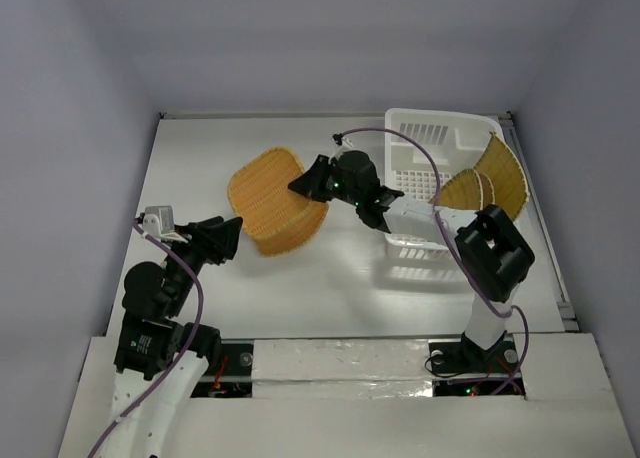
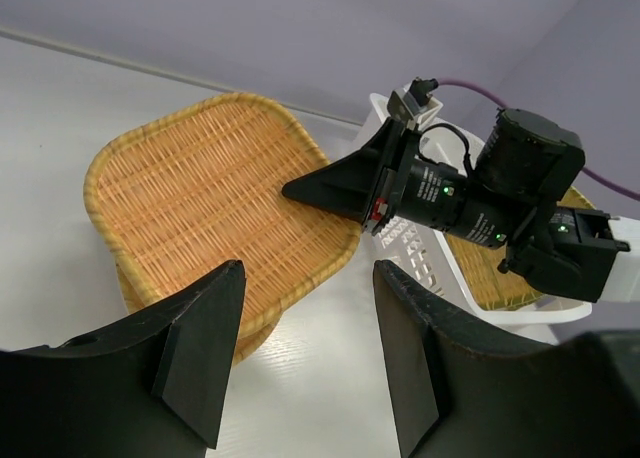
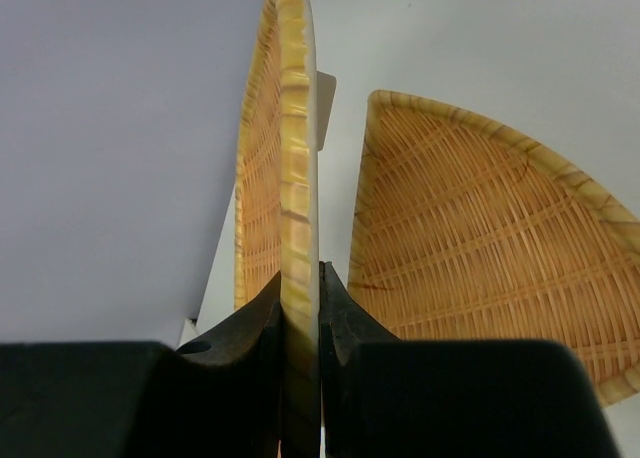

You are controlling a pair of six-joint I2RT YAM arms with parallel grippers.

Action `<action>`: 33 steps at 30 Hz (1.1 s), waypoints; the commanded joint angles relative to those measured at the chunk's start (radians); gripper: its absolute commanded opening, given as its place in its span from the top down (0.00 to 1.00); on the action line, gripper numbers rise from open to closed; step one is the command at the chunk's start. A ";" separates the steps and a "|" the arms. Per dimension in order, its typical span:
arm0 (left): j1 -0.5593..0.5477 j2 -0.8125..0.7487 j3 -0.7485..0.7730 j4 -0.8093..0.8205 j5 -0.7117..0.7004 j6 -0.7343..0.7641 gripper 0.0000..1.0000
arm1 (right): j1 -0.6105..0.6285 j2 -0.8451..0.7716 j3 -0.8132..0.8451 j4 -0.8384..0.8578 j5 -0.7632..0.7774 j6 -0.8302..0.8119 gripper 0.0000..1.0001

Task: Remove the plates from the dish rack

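My right gripper [image 1: 297, 186] is shut on the rim of a rounded-square wicker plate [image 1: 262, 180]. It holds the plate over a second wicker plate [image 1: 292, 234] that lies on the table. In the right wrist view the held plate [image 3: 298, 158] stands edge-on between my fingers [image 3: 345, 318], with the lower plate [image 3: 480, 258] to its right. The left wrist view shows the held plate [image 2: 220, 203], the right gripper [image 2: 292, 190] and the lower plate [image 2: 175, 303]. My left gripper [image 1: 233, 236] is open and empty [image 2: 310, 278], just left of the stack. The white dish rack [image 1: 418, 143] holds more plates [image 1: 495, 173].
The dish rack [image 2: 430, 263] stands at the right back of the table, against the right wall. The right arm's forearm [image 1: 405, 213] stretches over the rack's front left corner. A purple cable [image 1: 400, 138] arcs above it. White walls close the table at the back and sides.
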 commanded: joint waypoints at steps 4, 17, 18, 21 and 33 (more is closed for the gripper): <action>0.007 0.015 0.001 0.045 0.010 -0.001 0.49 | -0.008 0.017 -0.020 0.189 -0.022 0.053 1.00; 0.007 0.013 0.001 0.045 0.012 -0.001 0.49 | -0.026 0.071 -0.087 0.237 -0.036 0.078 0.97; 0.007 0.012 0.003 0.046 0.010 -0.001 0.49 | -0.026 0.075 -0.092 0.241 -0.036 0.083 0.95; 0.007 0.010 0.001 0.045 0.012 -0.003 0.49 | -0.026 0.091 -0.116 0.263 -0.047 0.087 0.90; 0.007 0.010 0.001 0.046 0.012 -0.001 0.49 | -0.035 0.108 -0.165 0.229 -0.024 0.063 0.45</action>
